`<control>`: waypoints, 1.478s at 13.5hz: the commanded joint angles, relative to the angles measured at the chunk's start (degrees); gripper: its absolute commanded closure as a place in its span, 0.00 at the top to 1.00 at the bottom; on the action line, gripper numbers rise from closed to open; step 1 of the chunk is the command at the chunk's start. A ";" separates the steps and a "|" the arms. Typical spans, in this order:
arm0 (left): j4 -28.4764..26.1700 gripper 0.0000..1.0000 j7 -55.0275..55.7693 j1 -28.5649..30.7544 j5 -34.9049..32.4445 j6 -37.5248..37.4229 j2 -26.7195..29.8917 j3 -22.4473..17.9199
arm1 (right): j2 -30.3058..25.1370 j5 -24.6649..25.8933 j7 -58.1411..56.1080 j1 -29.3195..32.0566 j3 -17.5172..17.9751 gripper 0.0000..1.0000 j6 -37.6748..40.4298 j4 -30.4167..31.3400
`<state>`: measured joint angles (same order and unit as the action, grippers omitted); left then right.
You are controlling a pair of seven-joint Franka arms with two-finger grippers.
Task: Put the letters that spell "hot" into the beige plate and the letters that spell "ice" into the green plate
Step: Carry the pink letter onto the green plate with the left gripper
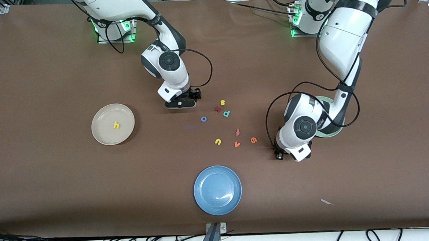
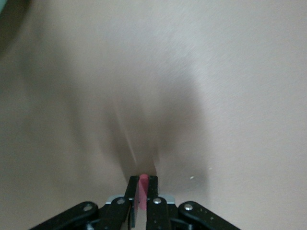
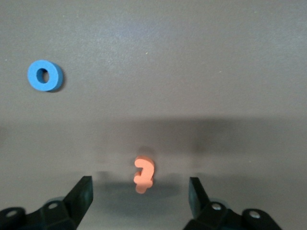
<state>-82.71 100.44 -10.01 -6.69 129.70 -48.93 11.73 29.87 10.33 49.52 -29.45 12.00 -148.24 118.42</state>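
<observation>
The left hand (image 2: 142,188) pinches the red i (image 2: 143,184) low over the desk (image 1: 37,174), while the right hand (image 3: 140,191) straddles the t (image 3: 143,175), fingers apart.

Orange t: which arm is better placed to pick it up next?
Right. The right gripper is open with the orange t between its fingers, and the beige plate is nearby. The left gripper is shut on a red letter near the green plate.

yellow foam letter on the round beige plate (image 1: 105,135): "h" (image 1: 116,125)
yellow foam letters on the table: "s" (image 1: 222,102), "u" (image 1: 218,141)
</observation>
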 commanded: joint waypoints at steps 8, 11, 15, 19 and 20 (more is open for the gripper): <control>-6.91 0.00 -53.28 13.59 6.95 -33.02 14.56 2.60 | 1.42 4.25 1.28 -0.96 -1.28 0.61 -0.65 -0.73; -15.09 0.00 -66.84 17.11 6.60 -31.88 17.20 2.51 | 1.95 4.70 1.28 -0.96 -1.28 0.46 -1.62 -0.73; -23.62 0.00 -70.12 19.58 6.51 -22.14 18.00 2.51 | 1.69 4.70 1.28 -0.96 -1.28 0.15 -1.62 -0.73; -23.90 0.44 -70.03 20.20 6.60 -20.80 17.73 2.51 | -0.42 5.05 0.41 -0.35 -1.28 0.00 -0.22 -0.73; -23.64 0.72 -70.03 20.46 6.60 -20.80 17.91 2.51 | -1.38 5.14 -0.73 0.35 -1.28 0.00 0.66 -0.73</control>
<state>-104.42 31.80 9.18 -0.85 108.21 -33.88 13.69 30.35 14.38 49.44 -29.53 11.02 -149.13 117.91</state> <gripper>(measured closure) 0.837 0.815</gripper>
